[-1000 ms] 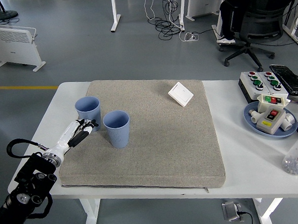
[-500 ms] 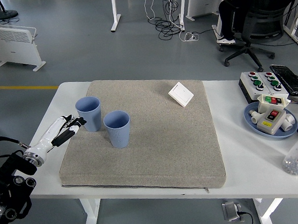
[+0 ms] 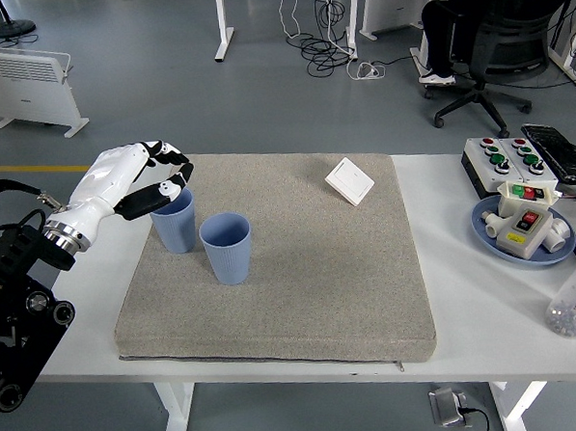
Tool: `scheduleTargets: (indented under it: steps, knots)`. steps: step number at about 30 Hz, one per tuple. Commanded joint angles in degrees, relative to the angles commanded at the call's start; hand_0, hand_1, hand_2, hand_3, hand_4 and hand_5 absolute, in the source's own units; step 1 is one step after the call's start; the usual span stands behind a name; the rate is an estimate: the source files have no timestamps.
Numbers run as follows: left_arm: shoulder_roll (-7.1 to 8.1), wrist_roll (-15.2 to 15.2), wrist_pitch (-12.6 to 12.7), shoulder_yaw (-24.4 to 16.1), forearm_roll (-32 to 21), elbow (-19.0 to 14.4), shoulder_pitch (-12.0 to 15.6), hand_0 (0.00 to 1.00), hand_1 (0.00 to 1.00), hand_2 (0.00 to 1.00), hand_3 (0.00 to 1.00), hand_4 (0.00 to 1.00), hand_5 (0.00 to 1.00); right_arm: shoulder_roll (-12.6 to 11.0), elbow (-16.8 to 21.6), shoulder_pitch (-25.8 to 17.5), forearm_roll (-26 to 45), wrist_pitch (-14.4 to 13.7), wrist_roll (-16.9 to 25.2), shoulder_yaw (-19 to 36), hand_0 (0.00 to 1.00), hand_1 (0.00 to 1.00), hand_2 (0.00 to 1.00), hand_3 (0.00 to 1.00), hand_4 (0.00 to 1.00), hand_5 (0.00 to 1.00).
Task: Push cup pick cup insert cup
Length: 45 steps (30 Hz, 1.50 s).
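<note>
Head view: we have the left hand [image 3: 149, 176] raised over the rim of the far pale-blue plastic cup [image 3: 173, 220], which stands upright near the left edge of the grey fabric mat [image 3: 301, 273], toward its far-left corner. Fingers are curved loosely above and around the rim, thumb on the near side; we cannot tell whether any fingertip touches the cup, and nothing is clamped, so we read the hand as not gripping. The second pale-blue plastic cup [image 3: 227, 248] stands upright just beside the first, on its near-right side; whether their walls touch we cannot tell. Both are empty and neither sits inside the other. Our judgement: the cups being this close may mean the push is done, but the pick has not happened and the insert is fully outstanding. What is left, as we see it: close the fingers on the far cup, lift it clear, carry it over the near cup, lower it in. Right hand is not in view. Elsewhere: a white flat square switch plate [image 3: 349, 180] near the mat's far-right corner, and on the white table [image 3: 466, 293] toward its right edge a blue round plate holding white button boxes [image 3: 520, 225]. No person's hands at the table.
</note>
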Motion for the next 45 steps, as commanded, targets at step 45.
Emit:
scheduleTargets:
  steps: [45]
  knots:
    - [-7.31,2.0,-20.1,16.3,6.2,24.4,-18.1,0.813,0.892,0.98,0.883,0.967,0.517,-0.5,0.0,0.6,0.5,-0.1,0.1,-0.7,0.757,0.628,0.651,0.558,0.087,0.471]
